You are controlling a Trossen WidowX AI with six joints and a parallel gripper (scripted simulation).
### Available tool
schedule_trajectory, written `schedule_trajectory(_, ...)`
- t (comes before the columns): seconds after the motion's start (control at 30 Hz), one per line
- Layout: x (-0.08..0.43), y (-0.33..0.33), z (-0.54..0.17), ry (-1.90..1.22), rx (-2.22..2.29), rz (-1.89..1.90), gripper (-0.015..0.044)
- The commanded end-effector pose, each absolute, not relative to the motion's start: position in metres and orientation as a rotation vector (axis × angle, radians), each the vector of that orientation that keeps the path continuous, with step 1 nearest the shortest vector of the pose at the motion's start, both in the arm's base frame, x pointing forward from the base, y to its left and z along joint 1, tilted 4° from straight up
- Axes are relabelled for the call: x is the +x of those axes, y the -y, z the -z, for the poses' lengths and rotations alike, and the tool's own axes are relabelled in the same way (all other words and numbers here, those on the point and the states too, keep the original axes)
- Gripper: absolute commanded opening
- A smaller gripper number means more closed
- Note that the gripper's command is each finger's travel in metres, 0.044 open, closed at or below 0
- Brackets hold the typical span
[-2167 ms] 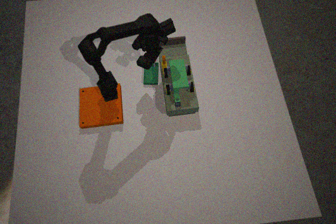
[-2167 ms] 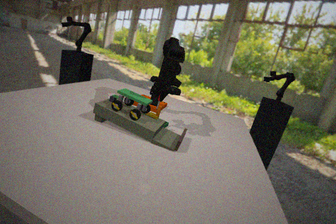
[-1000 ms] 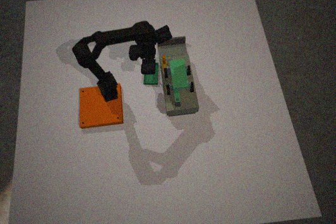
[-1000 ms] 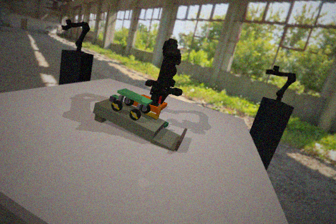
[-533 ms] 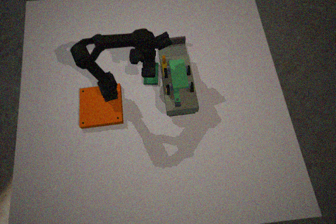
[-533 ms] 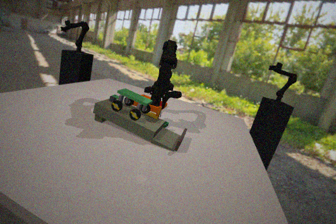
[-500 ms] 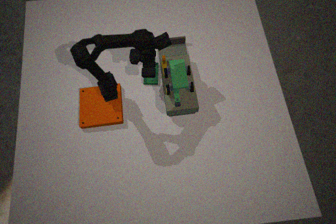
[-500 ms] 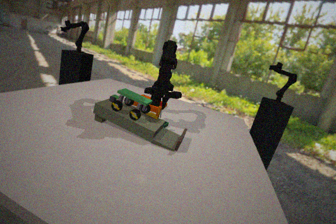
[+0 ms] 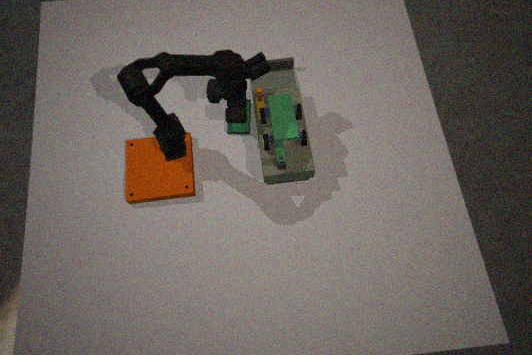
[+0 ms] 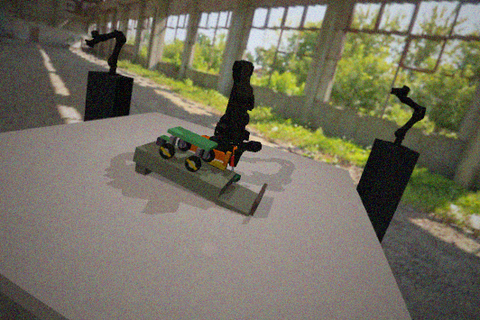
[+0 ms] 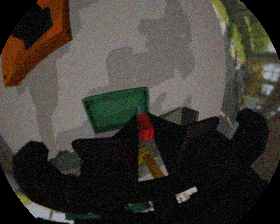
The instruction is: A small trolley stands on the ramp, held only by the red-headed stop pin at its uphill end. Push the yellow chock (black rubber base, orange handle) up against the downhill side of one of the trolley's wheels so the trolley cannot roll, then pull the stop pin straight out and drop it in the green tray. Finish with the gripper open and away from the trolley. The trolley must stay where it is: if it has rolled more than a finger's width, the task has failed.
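My gripper (image 11: 141,116) (image 10: 233,156) is shut on the red-headed stop pin (image 11: 146,131) (image 10: 233,160). The pin is clear of the ramp, its thin shaft pointing away from the fingers. The green tray (image 9: 238,130) (image 11: 111,110) lies beside the ramp, partly hidden by the gripper. The trolley (image 9: 283,115) (image 10: 191,138) stands on the ramp (image 9: 277,81) (image 10: 180,177). The yellow chock (image 9: 260,101) (image 10: 218,163), orange handle up, sits at the downhill side of a tray-side wheel; whether it touches is too small to tell.
The orange base plate (image 9: 160,175) (image 11: 22,59) lies beyond the tray from the ramp. The ramp's low end has an upright lip (image 9: 281,62) (image 10: 259,200). Two black pedestals (image 10: 108,96) (image 10: 383,180) with other arms stand beyond the table.
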State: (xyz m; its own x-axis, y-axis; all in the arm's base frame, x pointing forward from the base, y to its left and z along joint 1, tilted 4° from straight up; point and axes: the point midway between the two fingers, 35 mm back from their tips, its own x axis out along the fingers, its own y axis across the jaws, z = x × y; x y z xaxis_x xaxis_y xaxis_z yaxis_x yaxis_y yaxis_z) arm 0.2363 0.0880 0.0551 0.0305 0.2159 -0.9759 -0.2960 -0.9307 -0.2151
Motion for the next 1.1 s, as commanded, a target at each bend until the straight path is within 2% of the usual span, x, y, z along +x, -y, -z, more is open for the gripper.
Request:
schedule_trajectory(0.0,0.236,-0.089,-0.053,-0.081,-1.950,-1.959,0.0079)
schedule_trajectory(0.13,0.235,-0.086,-0.052,-0.081,-1.950,-1.959,0.0184)
schedule_trajectory(0.17,0.235,-0.085,-0.052,-0.081,-1.950,-1.959,0.0190)
schedule_trajectory(1.07,0.231,-0.070,-0.045,-0.083,-1.951,-1.960,0.0190)
